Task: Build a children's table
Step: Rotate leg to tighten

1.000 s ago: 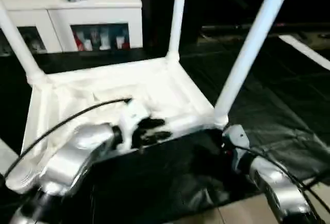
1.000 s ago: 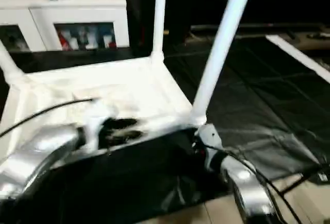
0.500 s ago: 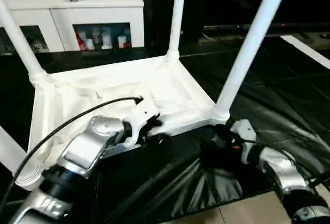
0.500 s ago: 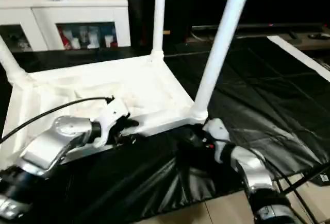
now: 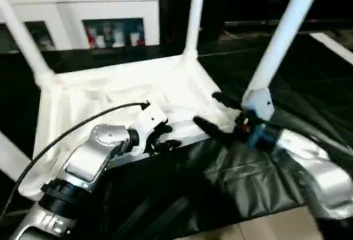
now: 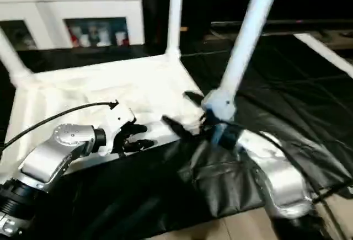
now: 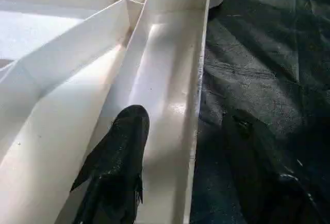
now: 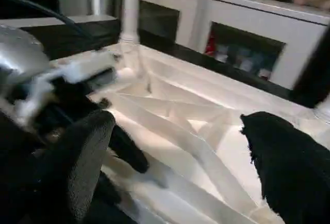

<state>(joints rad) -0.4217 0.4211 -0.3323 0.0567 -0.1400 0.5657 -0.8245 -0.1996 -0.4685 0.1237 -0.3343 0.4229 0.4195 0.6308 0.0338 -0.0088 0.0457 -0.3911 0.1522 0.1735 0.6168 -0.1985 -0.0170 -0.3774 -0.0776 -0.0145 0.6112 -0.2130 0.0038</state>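
White plastic table (image 5: 110,94) lies upside down, legs up. Left gripper (image 5: 161,139) straddles its near rim, half open, gripping nothing. Right gripper (image 5: 216,114) gapes wide, empty, beside the near-right leg (image 5: 281,36).

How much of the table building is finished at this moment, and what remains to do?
Done: the top lies upside down on the black sheet, and three legs stand in its corner sockets. A fourth leg shows at the edge, its joint hidden.
In hand: the left claw straddles the near rim, open; the right claw is open by the near right corner.
Left: probably checking the legs and turning the table upright.
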